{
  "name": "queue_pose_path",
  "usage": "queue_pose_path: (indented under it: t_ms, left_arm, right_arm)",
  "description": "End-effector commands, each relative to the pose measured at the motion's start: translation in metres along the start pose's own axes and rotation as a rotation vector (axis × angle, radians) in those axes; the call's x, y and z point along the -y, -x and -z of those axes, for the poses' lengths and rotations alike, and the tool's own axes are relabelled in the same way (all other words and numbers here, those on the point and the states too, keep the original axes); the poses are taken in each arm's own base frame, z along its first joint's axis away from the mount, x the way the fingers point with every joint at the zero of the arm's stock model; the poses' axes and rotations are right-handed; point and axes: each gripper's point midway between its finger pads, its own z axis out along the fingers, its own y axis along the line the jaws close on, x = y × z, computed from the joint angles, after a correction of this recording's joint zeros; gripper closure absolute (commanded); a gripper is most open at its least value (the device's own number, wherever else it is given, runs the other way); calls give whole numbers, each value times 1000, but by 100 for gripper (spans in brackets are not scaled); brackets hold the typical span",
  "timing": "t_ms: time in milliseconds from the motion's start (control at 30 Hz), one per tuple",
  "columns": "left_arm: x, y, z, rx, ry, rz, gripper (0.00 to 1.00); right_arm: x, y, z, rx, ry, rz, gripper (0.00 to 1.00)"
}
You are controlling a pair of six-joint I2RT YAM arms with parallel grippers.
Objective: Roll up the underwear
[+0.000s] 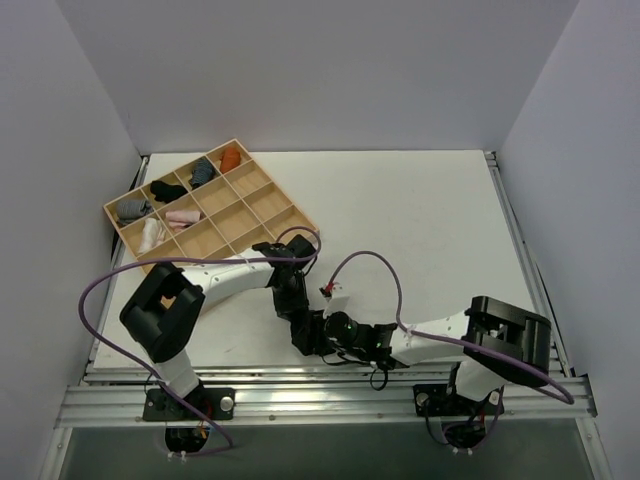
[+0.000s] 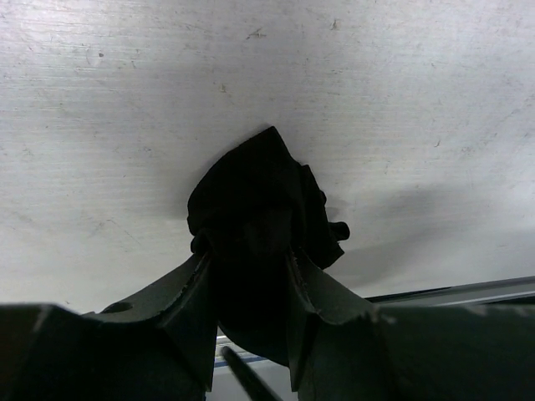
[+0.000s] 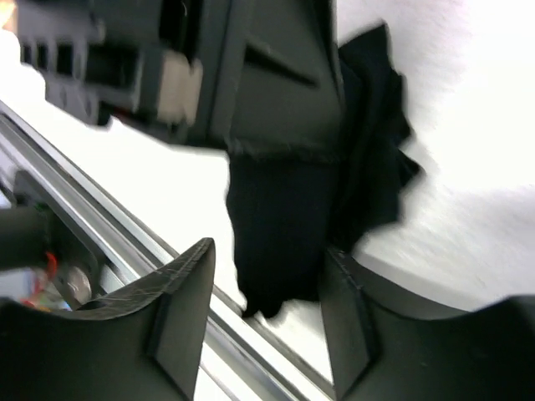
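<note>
The underwear (image 2: 259, 180) is a bunched black fabric clump. My left gripper (image 2: 249, 255) is shut on it, with the fabric pinched between both fingers just above the white table near its front edge. In the right wrist view the underwear (image 3: 280, 225) hangs down from the left gripper's finger (image 3: 284, 100). My right gripper (image 3: 263, 280) is open, with its fingers on either side of the cloth's lower end. In the top view both grippers meet at the near middle, left (image 1: 303, 335) and right (image 1: 328, 332), and the black cloth is hard to tell apart from them.
A wooden compartment tray (image 1: 117, 222) stands at the far left with small rolled bundles: grey (image 1: 132, 208), black (image 1: 167, 190), pink (image 1: 182, 216), orange (image 1: 230, 158). The metal rail (image 1: 300, 385) at the table's front edge lies just below the grippers. Purple cables loop over the arms.
</note>
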Motion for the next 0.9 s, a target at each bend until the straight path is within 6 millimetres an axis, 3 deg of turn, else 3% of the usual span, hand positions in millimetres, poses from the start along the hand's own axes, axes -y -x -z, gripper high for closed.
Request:
queue_pose_path:
  t_ms: [0, 133, 333, 733, 867]
  left_arm:
    - [-27, -14, -23, -46, 127, -39, 73]
    - [-26, -16, -25, -50, 130, -46, 73]
    - [-23, -14, -28, -27, 150, -62, 74]
    - [-24, -13, -26, -21, 178, -70, 74]
    - [-25, -14, -26, -20, 188, -78, 74]
  right_arm:
    - [64, -29, 27, -163, -222, 129, 52]
    - [59, -3, 38, -118, -213, 126, 50]
    - [61, 18, 45, -92, -171, 97, 49]
    - [26, 15, 10, -180, 65, 119, 47]
    - [15, 17, 7, -189, 109, 113, 45]
